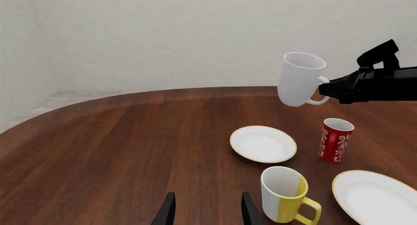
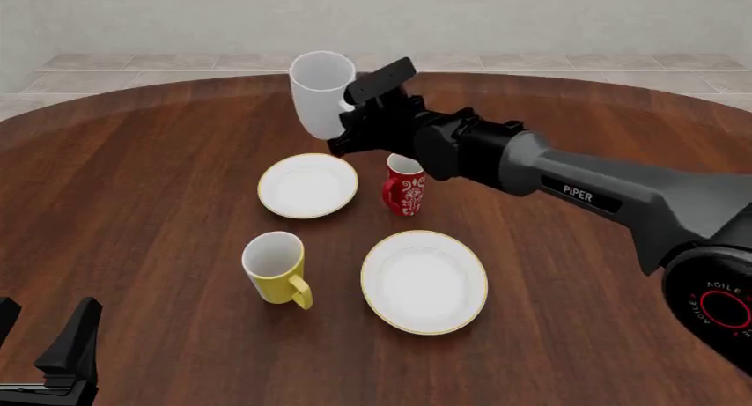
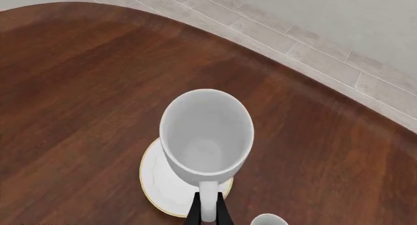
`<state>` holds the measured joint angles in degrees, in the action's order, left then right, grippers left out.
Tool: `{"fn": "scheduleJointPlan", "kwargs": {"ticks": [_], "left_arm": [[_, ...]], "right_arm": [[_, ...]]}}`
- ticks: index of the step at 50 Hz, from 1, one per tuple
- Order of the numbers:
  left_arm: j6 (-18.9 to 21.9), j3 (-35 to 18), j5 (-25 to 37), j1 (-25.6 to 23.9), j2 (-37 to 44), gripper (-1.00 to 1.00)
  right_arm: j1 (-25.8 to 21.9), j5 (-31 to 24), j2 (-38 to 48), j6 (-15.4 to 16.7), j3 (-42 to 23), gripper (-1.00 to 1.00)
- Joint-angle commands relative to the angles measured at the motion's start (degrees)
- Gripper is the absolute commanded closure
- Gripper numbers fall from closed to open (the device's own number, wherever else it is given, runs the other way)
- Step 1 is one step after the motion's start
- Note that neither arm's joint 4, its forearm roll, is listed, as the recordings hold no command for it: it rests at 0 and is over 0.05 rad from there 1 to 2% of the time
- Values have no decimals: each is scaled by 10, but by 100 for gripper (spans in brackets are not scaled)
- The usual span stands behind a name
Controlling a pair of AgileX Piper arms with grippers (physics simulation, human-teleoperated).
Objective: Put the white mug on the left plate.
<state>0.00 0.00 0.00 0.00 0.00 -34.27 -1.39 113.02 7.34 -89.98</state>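
My right gripper (image 2: 349, 107) is shut on the handle of the white mug (image 2: 320, 91) and holds it upright in the air above the far side of the smaller gold-rimmed left plate (image 2: 308, 186). In the right wrist view the mug (image 3: 207, 137) hangs over the plate (image 3: 159, 188), with my fingers (image 3: 193, 213) clamped on the handle. In the left wrist view the mug (image 1: 299, 78) floats well above the plate (image 1: 262, 143). My left gripper (image 2: 47, 353) is open and empty near the table's front left edge; its fingers (image 1: 168, 210) show in its own view.
A red patterned mug (image 2: 403, 185) stands just right of the left plate. A yellow and white mug (image 2: 277, 267) stands in front of that plate. The larger gold-rimmed plate (image 2: 423, 281) lies at the front middle. The table is dark wood (image 2: 153, 186).
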Motion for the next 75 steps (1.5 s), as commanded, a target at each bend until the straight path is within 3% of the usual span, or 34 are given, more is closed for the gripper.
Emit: {"fn": "scheduleJointPlan", "kwargs": {"ticks": [1, 75], "left_arm": [[0, 0, 0, 0, 0, -100], [0, 0, 0, 0, 0, -100]], "right_arm": [[-3, 3, 7, -5, -4, 100], [-17, 13, 54, -24, -14, 100]]}}
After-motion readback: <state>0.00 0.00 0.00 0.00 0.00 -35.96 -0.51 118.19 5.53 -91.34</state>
